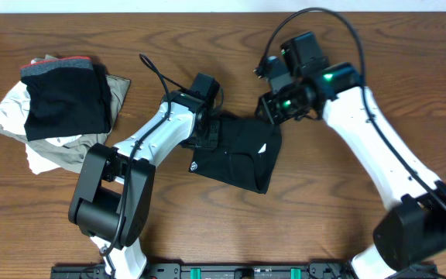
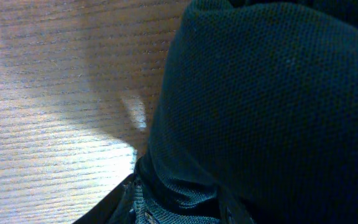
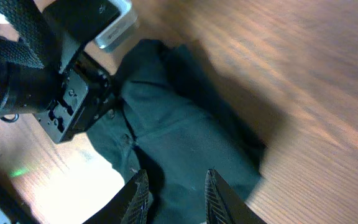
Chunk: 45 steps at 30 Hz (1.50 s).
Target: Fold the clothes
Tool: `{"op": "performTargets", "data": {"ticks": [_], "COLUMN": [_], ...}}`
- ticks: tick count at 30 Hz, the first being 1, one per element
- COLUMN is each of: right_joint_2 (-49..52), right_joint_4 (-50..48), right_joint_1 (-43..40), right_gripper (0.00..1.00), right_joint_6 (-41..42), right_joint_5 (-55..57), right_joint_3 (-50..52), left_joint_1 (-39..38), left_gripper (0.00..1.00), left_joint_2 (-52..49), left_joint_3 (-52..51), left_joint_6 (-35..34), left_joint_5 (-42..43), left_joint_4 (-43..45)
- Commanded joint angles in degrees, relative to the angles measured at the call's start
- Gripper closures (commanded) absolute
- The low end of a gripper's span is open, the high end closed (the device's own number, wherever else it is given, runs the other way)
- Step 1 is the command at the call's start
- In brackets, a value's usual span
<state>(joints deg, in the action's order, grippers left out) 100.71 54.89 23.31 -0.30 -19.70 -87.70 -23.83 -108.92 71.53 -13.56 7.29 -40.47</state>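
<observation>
The clothes, a black garment with a small white logo, lie folded into a compact shape at the table's middle. My left gripper sits at the garment's upper left edge. In the left wrist view a bunched fold of the black fabric runs down between the jaws of the left gripper, which is part open around it. My right gripper hovers over the garment's upper right corner. In the right wrist view the right gripper stands open above the fabric, with nothing between its fingers.
A pile of other garments lies at the back left, with a plain black folded piece on top. The left arm's cable loops over the wooden table. The left arm's wrist shows in the right wrist view.
</observation>
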Motion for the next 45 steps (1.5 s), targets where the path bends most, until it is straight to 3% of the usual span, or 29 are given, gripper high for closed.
{"op": "performTargets", "data": {"ticks": [1,7,15,19,24,32,35,40,45], "right_joint_2": [4.6,10.7,18.5,19.4,19.4,19.4,19.4,16.4,7.0], "right_joint_4": [-2.0,-6.8,-6.9,-6.2,-4.4,-1.8,-2.5,-1.8,-0.8], "right_joint_1": [1.5,1.7,1.0,1.0,0.9,0.9,0.9,0.9,0.9], "right_gripper": [0.71,0.72,0.73,0.73,0.73,0.73,0.74,0.74,0.73], "right_joint_6": [-0.1,0.0,1.1,1.1,3.2,7.3,6.9,7.1,7.1], "right_joint_5": [-4.2,-3.5,7.2,9.0,12.5,16.7,16.7,16.5,16.5], "right_joint_3": [4.0,8.5,9.9,9.9,9.9,9.9,9.9,8.2,6.5], "left_joint_1": [-0.2,-0.2,-0.2,-0.2,-0.2,1.4,1.4,1.3,1.3], "left_gripper": [0.58,0.58,0.58,0.58,0.59,0.59,0.69,0.69,0.63], "left_joint_2": [-2.4,-2.4,-2.4,-2.4,-2.4,-2.4,-0.9,7.7,17.1], "left_joint_3": [-2.3,-2.3,-2.3,-2.3,-2.3,-2.3,-2.0,0.5,0.6], "left_joint_6": [-0.3,-0.3,-0.3,-0.3,-4.4,-7.6,-4.1,-0.2,8.2], "left_joint_5": [-0.9,-0.9,-0.9,-1.6,-10.0,-9.0,-8.8,-10.6,-12.9], "left_joint_4": [-0.9,-0.9,-1.0,-0.8,-0.6,0.3,-0.5,-3.2,6.1]}}
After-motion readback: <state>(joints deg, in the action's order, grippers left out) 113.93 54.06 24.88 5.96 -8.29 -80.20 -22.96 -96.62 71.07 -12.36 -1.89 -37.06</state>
